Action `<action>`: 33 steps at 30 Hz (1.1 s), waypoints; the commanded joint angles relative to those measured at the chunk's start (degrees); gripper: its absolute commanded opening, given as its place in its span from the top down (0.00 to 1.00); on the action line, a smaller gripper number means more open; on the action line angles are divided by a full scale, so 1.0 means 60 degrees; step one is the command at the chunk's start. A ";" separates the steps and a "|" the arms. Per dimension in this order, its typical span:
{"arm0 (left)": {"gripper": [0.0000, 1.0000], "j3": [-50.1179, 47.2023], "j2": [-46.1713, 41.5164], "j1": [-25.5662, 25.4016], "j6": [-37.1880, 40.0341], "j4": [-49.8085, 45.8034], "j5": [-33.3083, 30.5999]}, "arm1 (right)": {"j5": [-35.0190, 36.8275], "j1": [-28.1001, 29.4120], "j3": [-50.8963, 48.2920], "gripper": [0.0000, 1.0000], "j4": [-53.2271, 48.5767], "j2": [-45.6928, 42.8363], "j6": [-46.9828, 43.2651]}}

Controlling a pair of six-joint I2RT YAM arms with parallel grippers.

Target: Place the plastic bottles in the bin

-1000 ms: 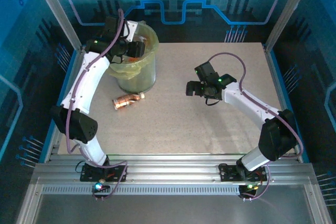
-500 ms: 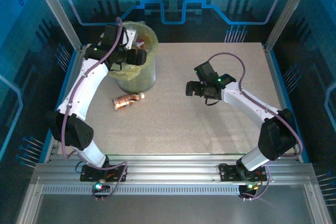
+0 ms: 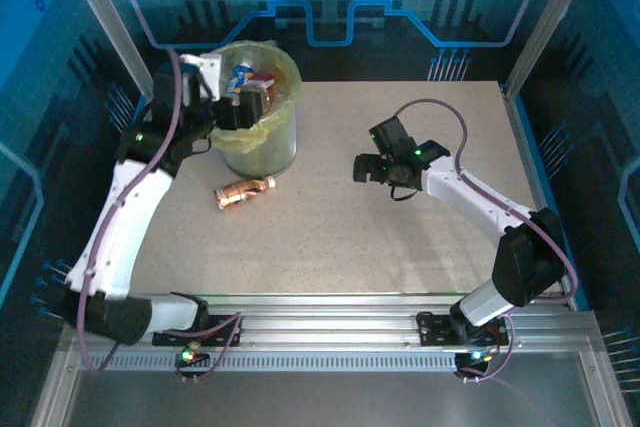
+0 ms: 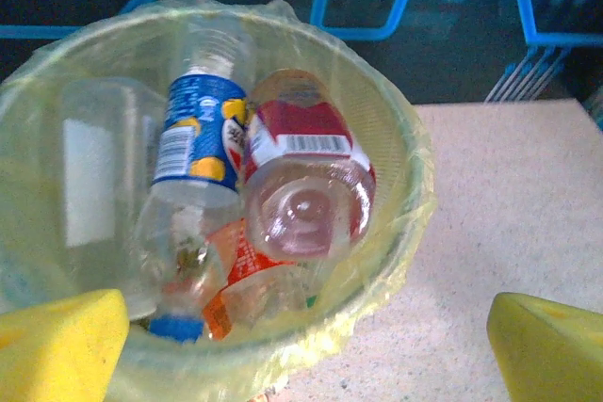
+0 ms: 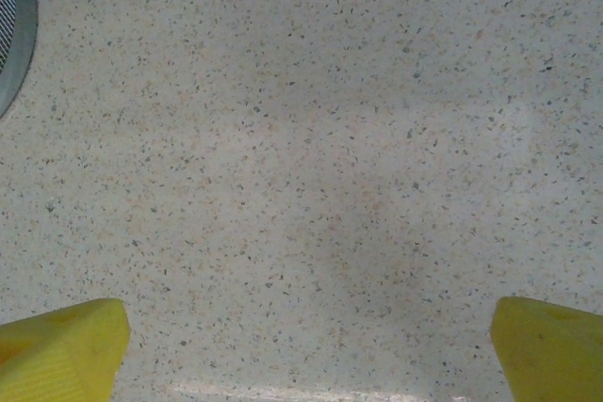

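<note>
Left gripper (image 3: pixel 238 107) gapes open over the round translucent bin with yellow-green bag (image 3: pixel 275 147), bottles (image 4: pixel 301 185) piled inside; we reckon it's nearest to those bottles; a crushed clear bottle with coppery label (image 3: pixel 245 191) lies crosswise on the table (image 3: pixel 400 247) just this side of the bin; right gripper (image 3: pixel 378 177), also spread, sits well off right.

You'll find no readable words; centre frame, the red-label bottle (image 4: pixel 311 209) shows a barcode (image 4: pixel 309 143), its digits blurred.
</note>
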 commanded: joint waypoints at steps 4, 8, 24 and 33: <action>0.01 -0.2922 -0.2304 0.0125 -0.1791 0.0961 -0.1483 | 0.0622 0.0116 -0.0069 0.00 -0.0196 -0.0886 0.0067; 0.01 -0.4585 -0.3420 0.0500 -0.2827 0.0638 -0.2236 | 0.0740 0.0072 -0.0162 0.00 -0.0170 -0.1180 0.0020; 0.03 -0.8419 -0.3483 0.2494 -0.3677 0.2267 -0.0216 | 0.1161 0.0026 -0.0250 0.00 -0.0371 -0.1675 0.0316; 0.02 -0.8801 -0.1833 0.3178 -0.3711 0.4675 0.1148 | 0.1137 0.0006 -0.0279 0.00 -0.0333 -0.1451 0.0360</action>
